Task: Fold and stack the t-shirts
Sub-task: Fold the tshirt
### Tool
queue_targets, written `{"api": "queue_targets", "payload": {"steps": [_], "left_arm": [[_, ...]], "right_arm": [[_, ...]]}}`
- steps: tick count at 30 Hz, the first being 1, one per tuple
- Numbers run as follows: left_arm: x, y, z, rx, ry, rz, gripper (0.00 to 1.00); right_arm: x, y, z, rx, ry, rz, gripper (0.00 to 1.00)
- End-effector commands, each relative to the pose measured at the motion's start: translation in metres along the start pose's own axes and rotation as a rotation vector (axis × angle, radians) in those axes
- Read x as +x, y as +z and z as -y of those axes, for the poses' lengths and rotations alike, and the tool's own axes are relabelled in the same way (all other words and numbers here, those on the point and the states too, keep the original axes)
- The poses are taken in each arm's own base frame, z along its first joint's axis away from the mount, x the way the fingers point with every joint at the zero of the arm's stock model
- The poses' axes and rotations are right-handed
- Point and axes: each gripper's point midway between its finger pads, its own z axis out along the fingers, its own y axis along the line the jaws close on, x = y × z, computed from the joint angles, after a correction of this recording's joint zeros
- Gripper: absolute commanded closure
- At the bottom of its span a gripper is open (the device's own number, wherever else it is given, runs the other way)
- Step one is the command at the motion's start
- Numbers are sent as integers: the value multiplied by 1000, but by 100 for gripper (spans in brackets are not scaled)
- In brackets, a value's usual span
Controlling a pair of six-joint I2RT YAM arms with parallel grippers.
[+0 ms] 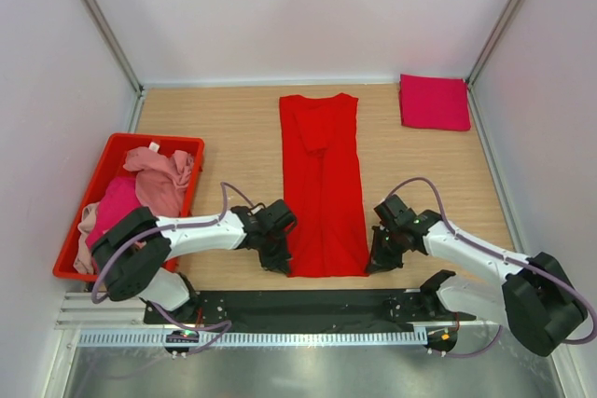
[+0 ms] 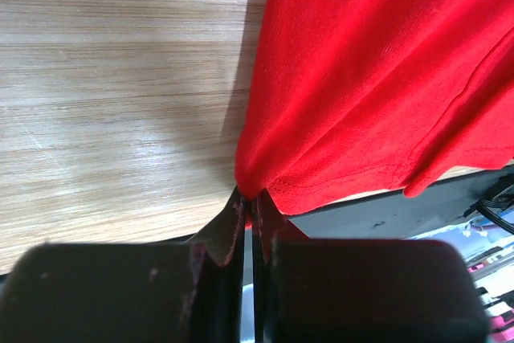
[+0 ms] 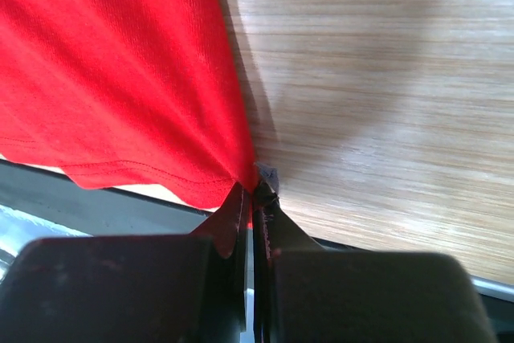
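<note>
A bright red t-shirt (image 1: 323, 184) lies as a long narrow strip down the middle of the wooden table, sleeves folded in. My left gripper (image 1: 280, 263) is shut on its near left hem corner (image 2: 265, 178). My right gripper (image 1: 375, 266) is shut on its near right hem corner (image 3: 221, 174). A folded magenta-crimson t-shirt (image 1: 434, 102) lies at the far right corner. Pale pink (image 1: 160, 179) and magenta (image 1: 114, 204) shirts are heaped in the red bin.
The rigid red plastic bin (image 1: 191, 146) stands at the left edge of the table. A black base plate (image 1: 298, 307) runs along the near edge. White walls close in the table on three sides.
</note>
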Motion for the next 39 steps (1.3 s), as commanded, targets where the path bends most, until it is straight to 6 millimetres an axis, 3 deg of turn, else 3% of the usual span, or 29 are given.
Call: {"api": "queue_targets", "payload": {"steps": [1,6,11,12,15,17,18,19,21,22,24,25,30,35,39], "left_arm": [[-3,0,-7,-13,-1,32,100],[-2,-15,4,49,-15,44,100],[-15,-46,21,70,-9,115,100],[-24,-58,33,91,3,137,100],[-44,-77,42,101,-14,167,100],[-59,-87,46,118,-10,190,100],[-66,-91,47,123,-15,195,100],[-85,-99,50,136,-24,218,100],[-99,-105,54,150,-22,216,100],[-118,-117,61,176,-38,246,100],[-134,-115,65,163,-13,239,100],[-148,-125,71,179,-14,260,100],[-193,-114,79,179,-15,240,100],[-237,-104,85,190,-37,235,100],[-260,-99,89,203,-48,227,100]], "right_arm": [[3,-4,2,-5,13,9,99],[6,-15,-7,-50,31,13,99],[-13,-43,-28,-89,24,75,99],[-22,-53,-37,-106,1,96,99],[-41,-62,-43,-102,17,92,99],[-66,-78,-55,-133,-3,141,99],[-74,-75,-55,-113,5,122,99],[-90,-86,-64,-127,-26,156,99],[-118,-93,-71,-119,-21,171,99],[-127,-94,-73,-118,-24,173,99],[-152,-104,-83,-143,-37,211,99],[-160,-96,-82,-128,-26,187,99],[-215,-101,-94,-140,-29,238,99],[-254,-88,-90,-118,-15,218,99],[-287,-90,-100,-149,-3,243,99]]}}
